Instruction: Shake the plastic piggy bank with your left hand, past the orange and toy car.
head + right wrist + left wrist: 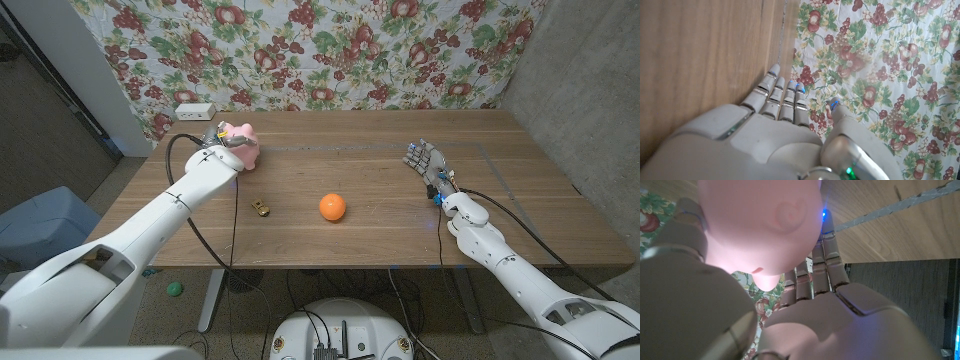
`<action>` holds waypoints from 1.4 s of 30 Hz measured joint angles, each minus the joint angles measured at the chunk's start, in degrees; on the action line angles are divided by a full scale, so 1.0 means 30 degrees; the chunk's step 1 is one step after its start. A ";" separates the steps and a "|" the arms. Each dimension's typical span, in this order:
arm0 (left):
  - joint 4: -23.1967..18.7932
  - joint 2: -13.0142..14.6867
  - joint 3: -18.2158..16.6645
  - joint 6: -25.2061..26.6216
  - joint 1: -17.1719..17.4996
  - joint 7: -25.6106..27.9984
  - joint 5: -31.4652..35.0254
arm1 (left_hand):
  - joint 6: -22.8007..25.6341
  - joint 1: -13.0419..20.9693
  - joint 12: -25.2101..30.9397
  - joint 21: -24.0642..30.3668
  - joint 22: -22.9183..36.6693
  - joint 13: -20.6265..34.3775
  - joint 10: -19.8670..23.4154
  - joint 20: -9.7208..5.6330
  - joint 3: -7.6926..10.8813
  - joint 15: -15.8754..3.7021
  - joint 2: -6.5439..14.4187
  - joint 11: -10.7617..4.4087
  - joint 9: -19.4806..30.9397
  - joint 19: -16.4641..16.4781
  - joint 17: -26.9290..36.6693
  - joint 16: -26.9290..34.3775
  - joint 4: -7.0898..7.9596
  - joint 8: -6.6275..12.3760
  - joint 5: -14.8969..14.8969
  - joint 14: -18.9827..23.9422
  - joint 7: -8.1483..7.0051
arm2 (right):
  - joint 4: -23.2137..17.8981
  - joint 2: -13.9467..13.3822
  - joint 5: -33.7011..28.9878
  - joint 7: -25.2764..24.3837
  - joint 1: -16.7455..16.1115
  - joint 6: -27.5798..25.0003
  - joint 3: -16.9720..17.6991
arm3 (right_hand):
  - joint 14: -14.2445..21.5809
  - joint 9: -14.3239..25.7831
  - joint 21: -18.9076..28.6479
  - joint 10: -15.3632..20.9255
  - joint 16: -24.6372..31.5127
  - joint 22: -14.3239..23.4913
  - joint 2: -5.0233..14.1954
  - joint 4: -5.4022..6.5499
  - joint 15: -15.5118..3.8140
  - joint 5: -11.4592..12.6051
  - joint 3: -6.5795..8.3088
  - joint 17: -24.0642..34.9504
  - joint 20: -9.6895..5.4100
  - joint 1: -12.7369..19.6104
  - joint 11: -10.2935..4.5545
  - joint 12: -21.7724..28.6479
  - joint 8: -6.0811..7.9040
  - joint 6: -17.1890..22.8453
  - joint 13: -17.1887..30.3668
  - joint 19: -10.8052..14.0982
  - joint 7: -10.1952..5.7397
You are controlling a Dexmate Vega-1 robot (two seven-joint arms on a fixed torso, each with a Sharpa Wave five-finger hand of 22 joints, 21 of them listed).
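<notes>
Already my left robot hand [222, 150] holds the pink piggy bank [241, 146] at the bench's [360, 240] eleven o'clock corner, beyond the toy car [261, 207] and orange [332, 207]; my right robot hand [428, 166] waits, fingers extended, at three o'clock.

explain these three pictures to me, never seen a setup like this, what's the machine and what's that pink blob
It is a two-armed robot with finger hands at a wooden table. The wide picture looks down from its head; the two close-ups come from cameras on its wrists. The left hand grips a pink plastic piggy bank, the pink blob in its wrist picture. A round orange and a small brown toy car lie on the table. The right hand holds nothing, fingers apart.
</notes>
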 measured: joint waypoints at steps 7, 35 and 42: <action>-0.0332 0.0430 -0.0173 -0.1368 0.0459 -0.0065 0.0247 | 0.0089 0.0055 0.0072 0.0254 0.0128 0.0000 0.0000 -0.0077 -0.0081 -0.0001 -0.0055 -0.0004 -0.0001 -0.0077 0.0307 0.0000 -0.0020 0.0005 0.0105 -0.0001 -0.0036 | -0.0349 -0.0088 -0.0024 -0.0143 -0.0213 0.0022 0.0016 | 0.0038 0.0000 -0.0043 0.0000 0.0000 0.0000 0.0000 0.0000 0.0039 0.0000 0.0000 -0.0001 0.0000 0.0000 -0.0001 0.0000 0.0000 0.0000 0.0000 -0.0001 0.0000; -0.0529 0.1863 -0.0819 -0.7190 0.1748 -0.1793 0.0907 | 0.0369 0.0180 0.0070 0.1368 0.0261 0.0001 0.0239 -0.0309 -0.0282 -0.0070 -0.0180 -0.0027 -0.0002 -0.0311 0.1416 -0.0047 0.0034 0.0009 0.0106 0.0062 0.0027 | -0.1561 -0.0244 -0.0393 -0.0938 -0.0751 0.0101 -0.0065 | 0.0034 0.0000 -0.0263 -0.0001 0.0000 0.0000 0.0000 -0.0001 0.0035 0.0000 -0.0001 0.0099 0.0071 0.0000 -0.0001 0.0000 0.0000 -0.0001 0.0100 0.0069 0.0001; -0.0515 0.2013 -0.0999 -0.8319 0.1949 -0.2085 0.1060 | 0.0406 0.0203 0.0067 0.1623 0.0249 0.0000 0.0239 -0.0309 -0.0288 -0.0071 -0.0204 -0.0031 -0.0002 -0.0313 0.1935 -0.0097 0.0040 0.0029 0.0106 0.0061 -0.0006 | -0.1785 -0.0268 -0.0474 -0.1076 -0.0852 0.0157 -0.0089 | 0.0034 0.0000 -0.0263 -0.0001 0.0000 0.0000 0.0000 -0.0001 0.0035 0.0000 -0.0001 0.0099 0.0070 0.0000 0.0000 0.0000 0.0000 -0.0002 0.0099 0.0068 0.0002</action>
